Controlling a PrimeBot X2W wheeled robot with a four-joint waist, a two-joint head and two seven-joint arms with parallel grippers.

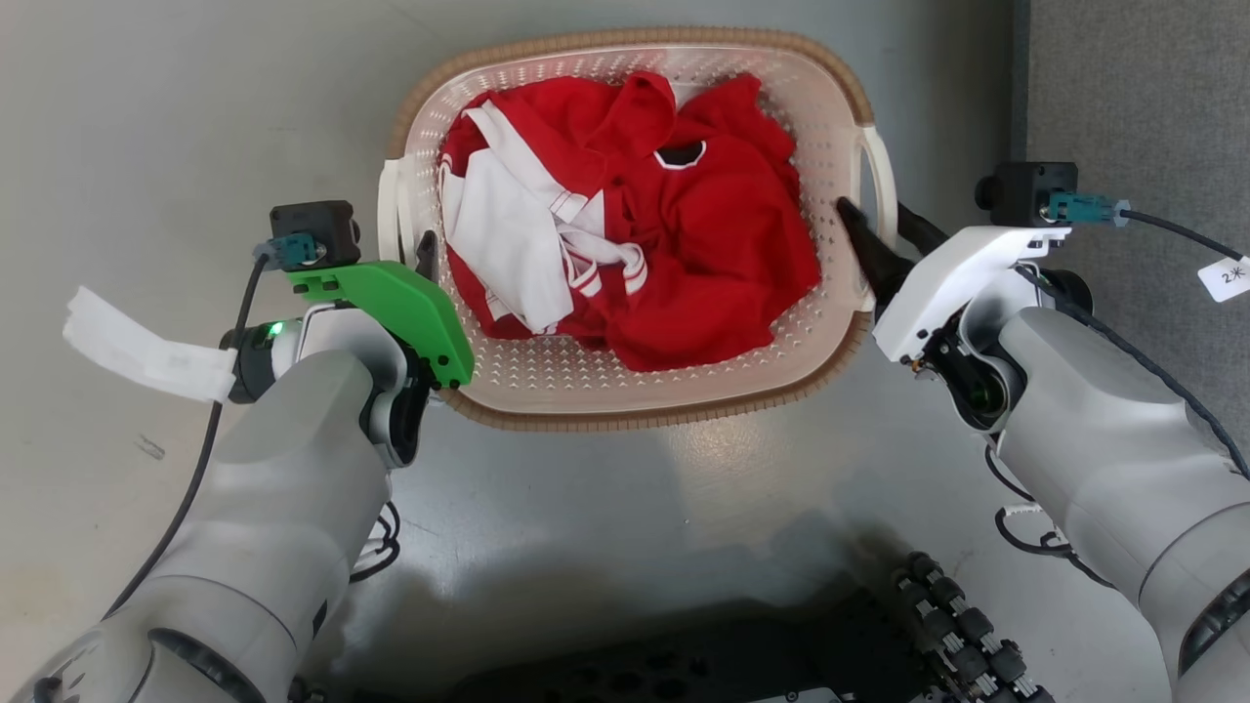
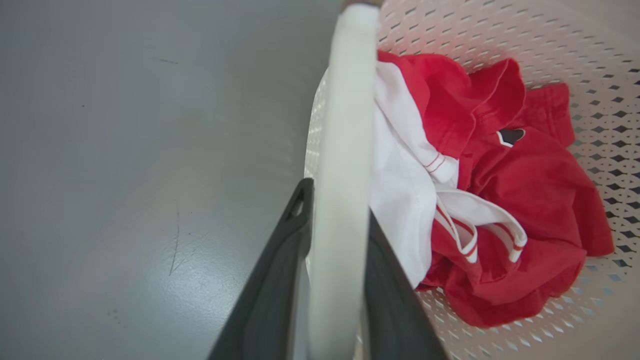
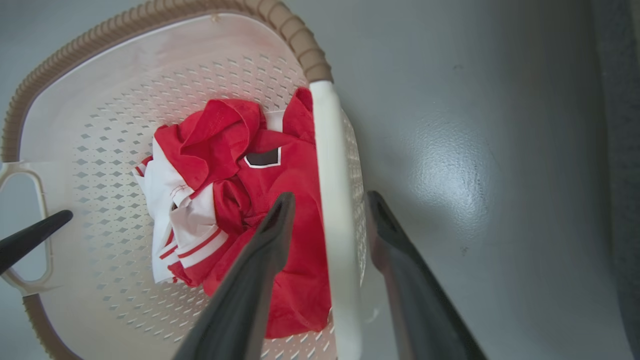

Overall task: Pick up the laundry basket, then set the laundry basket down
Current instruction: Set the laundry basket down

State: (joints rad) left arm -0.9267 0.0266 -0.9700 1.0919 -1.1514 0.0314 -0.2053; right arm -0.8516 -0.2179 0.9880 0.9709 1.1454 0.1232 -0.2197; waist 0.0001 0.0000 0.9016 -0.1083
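The laundry basket [image 1: 625, 415] sits on the grey floor between my arms, cream and perforated with a brown woven rim. Red and white clothes [image 1: 684, 234] lie bunched inside it. My left gripper [image 1: 415, 244] is shut on the basket's white left loop handle [image 2: 350, 100], with a dark finger pressed against each side [image 2: 337, 205]. My right gripper [image 1: 874, 210] is open and straddles the right loop handle [image 3: 327, 150]: one finger is inside the basket over the clothes, the other outside, with gaps on both sides [image 3: 331, 197]. Across the basket, a left fingertip [image 3: 35, 235] shows at the far handle.
A darker grey strip of carpet [image 1: 1133, 88] runs along the right, past the basket. My black base [image 1: 684, 664] lies at the near edge. A white tag [image 1: 1226, 278] hangs on the right arm's cable and a paper strip [image 1: 137, 347] on the left wrist.
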